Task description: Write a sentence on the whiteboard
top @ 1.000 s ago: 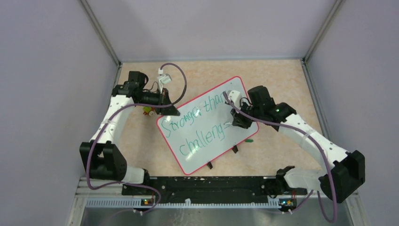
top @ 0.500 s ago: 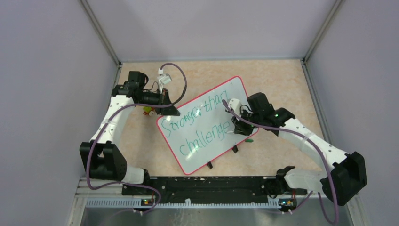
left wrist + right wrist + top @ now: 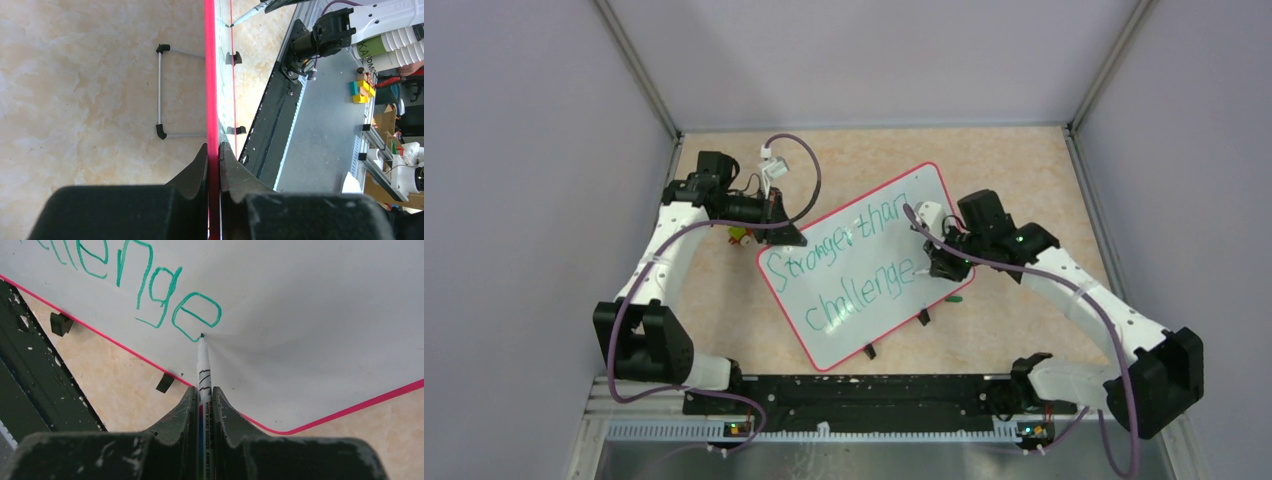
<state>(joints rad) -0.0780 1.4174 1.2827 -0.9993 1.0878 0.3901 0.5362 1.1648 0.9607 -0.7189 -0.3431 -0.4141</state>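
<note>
Now that "challenge" has gained its "e", right gripper (image 3: 202,390) clamps the marker (image 3: 203,360), tip on the whiteboard (image 3: 325,315) mid-table; left gripper (image 3: 213,150) pinches its rim. The sentence (image 3: 867,288) looks nearly finished.

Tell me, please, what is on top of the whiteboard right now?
Green writing reading "Stronger than challenge", and the marker, its tip touching beside the last letter. The right gripper hides the whiteboard beneath it from overhead.
</note>
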